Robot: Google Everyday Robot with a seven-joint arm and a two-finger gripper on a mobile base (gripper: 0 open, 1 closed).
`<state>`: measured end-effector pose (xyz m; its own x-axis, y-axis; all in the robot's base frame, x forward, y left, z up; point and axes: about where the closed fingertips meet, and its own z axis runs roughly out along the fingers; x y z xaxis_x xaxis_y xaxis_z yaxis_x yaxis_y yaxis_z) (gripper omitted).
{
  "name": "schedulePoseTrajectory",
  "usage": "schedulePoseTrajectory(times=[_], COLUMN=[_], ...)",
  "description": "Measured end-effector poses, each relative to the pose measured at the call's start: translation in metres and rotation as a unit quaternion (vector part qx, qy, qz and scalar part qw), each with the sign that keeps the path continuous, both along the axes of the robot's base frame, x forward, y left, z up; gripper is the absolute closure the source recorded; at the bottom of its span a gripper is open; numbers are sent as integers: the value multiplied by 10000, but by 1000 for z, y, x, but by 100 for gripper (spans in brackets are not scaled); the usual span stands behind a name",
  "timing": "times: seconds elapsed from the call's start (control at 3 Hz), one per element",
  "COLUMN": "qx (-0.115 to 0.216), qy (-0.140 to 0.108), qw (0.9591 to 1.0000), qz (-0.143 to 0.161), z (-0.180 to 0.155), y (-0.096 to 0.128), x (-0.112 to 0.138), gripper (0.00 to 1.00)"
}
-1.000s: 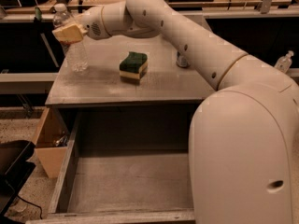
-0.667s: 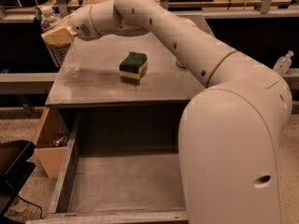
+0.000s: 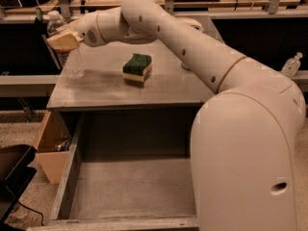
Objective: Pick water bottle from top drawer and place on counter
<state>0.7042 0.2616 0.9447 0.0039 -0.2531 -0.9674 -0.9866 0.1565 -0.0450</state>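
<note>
Plainly the water bottle [image 3: 73, 65] is out of the top drawer [image 3: 130, 189] and over the far left corner of the desk [image 3: 106, 88]. Its white cap shows above the hand [image 3: 61, 40] and its clear lower body below it. The hand is closed across the bottle's middle and holds nothing else. That grip keeps the bottle close to upright, which suits setting it down on its base. The bottle leans a little to the left in the picture, though that may be only the camera's downward angle. Whether its base already touches the desk or hangs just above it I cannot make out, because the clear plastic blends into the scuffed grey surface. It sits very near the left edge, so by my judgement a careless release could tip it off that side. A green and yellow sponge [image 3: 137, 67] lies apart from it toward the middle of the desk, well clear of the spot. The arm [image 3: 192, 47] reaches across the back of the desk from the right, and the robot's bulky body [image 3: 250, 167] hides the right part of the open drawer and of the desk front. At the lower left a tan wooden box [image 3: 48, 150] is partly cut off by the drawer wall, and its contents are too dark to name.
</note>
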Motion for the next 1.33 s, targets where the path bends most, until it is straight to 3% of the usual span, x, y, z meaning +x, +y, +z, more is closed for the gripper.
schedulePoseTrajectory(times=[0.33,0.67,1.33], qx=[49,49,49], qy=[63,68,69], qw=[9998,9998,9998], qz=[-194,-207,-205], z=[-7,-8,-7], y=[-12,-13,-12], x=[4,5,5], gripper=[100,82,35])
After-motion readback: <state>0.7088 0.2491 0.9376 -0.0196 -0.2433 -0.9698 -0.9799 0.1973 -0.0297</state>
